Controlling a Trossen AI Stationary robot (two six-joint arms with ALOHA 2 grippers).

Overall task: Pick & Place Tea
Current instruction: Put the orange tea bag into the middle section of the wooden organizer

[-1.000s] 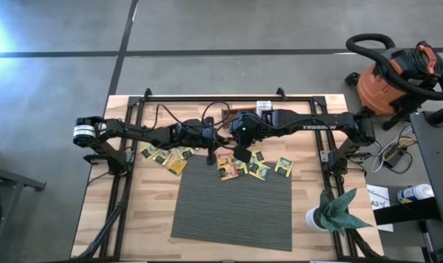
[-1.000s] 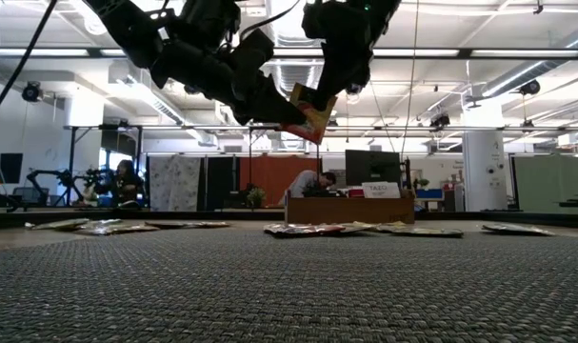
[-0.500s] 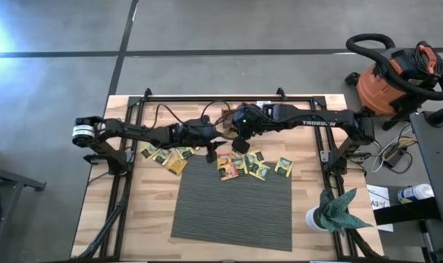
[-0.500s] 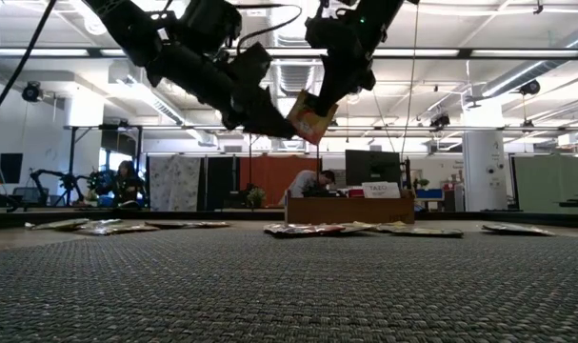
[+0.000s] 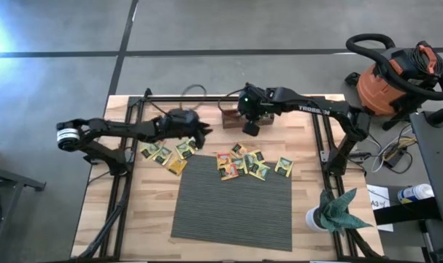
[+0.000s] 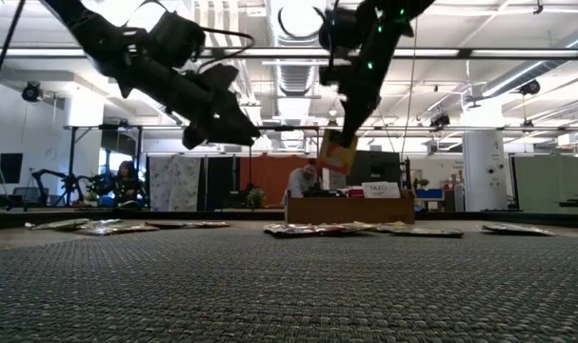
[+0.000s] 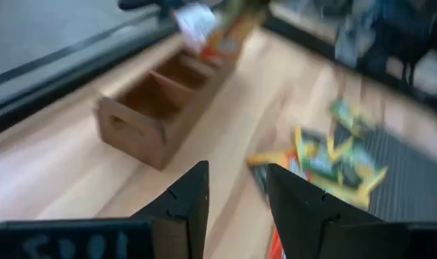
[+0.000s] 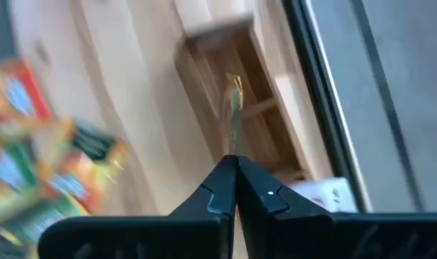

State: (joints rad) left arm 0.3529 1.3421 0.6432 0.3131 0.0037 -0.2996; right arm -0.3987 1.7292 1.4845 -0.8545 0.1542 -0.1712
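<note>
Orange sachet [image 8: 232, 97] is hanging edge-on from the right gripper [image 8: 235, 164], whose fingers are pinching it just above the wooden tray [image 8: 241, 108]. Lowering it squarely over one compartment (which one I cannot tell) before releasing would be wise. Left gripper [image 7: 236, 188], fingers spread and empty, is moving back to the left, away from the right gripper.

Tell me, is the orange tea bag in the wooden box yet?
Not yet. The right gripper holds the orange tea bag in the air above the wooden tray.
</note>
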